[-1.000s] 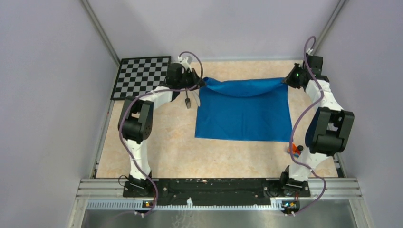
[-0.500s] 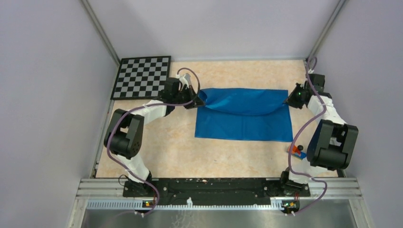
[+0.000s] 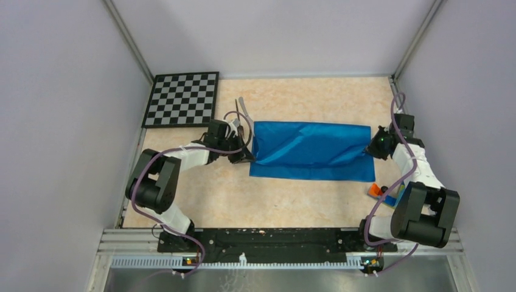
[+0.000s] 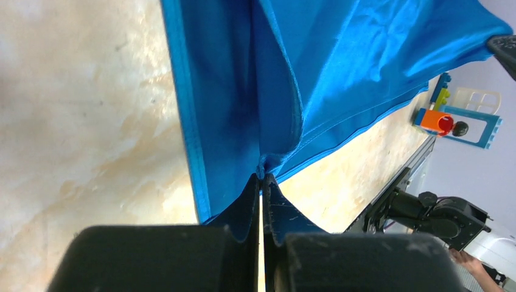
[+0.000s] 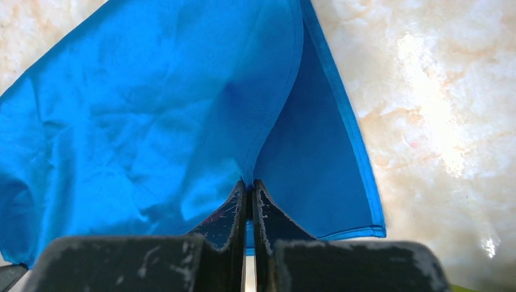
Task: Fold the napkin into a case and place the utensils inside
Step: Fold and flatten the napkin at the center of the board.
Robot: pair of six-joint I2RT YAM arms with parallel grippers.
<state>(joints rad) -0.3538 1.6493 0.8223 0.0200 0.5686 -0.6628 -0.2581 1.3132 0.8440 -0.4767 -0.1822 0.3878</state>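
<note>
The blue napkin (image 3: 310, 149) lies on the table, its far half folded over toward the near edge, so a strip of the lower layer shows along the front. My left gripper (image 3: 249, 156) is shut on the folded layer's left corner; in the left wrist view the cloth (image 4: 243, 79) bunches at the closed tips (image 4: 261, 177). At the right corner my right gripper (image 3: 370, 149) pinches the napkin (image 5: 152, 121) between closed tips (image 5: 248, 182). A pale grey knife (image 3: 243, 108) lies just beyond the left wrist. The dark fork beside it is partly hidden by the arm.
A black-and-white checkerboard (image 3: 182, 97) lies at the back left corner. Coloured toy blocks (image 3: 380, 191) sit by the right arm's base, also seen in the left wrist view (image 4: 453, 118). Grey walls close in the table on three sides.
Both grippers have carried the napkin's far edge toward the near side and lowered it, folding the cloth over itself. Both stayed shut on the cloth.
</note>
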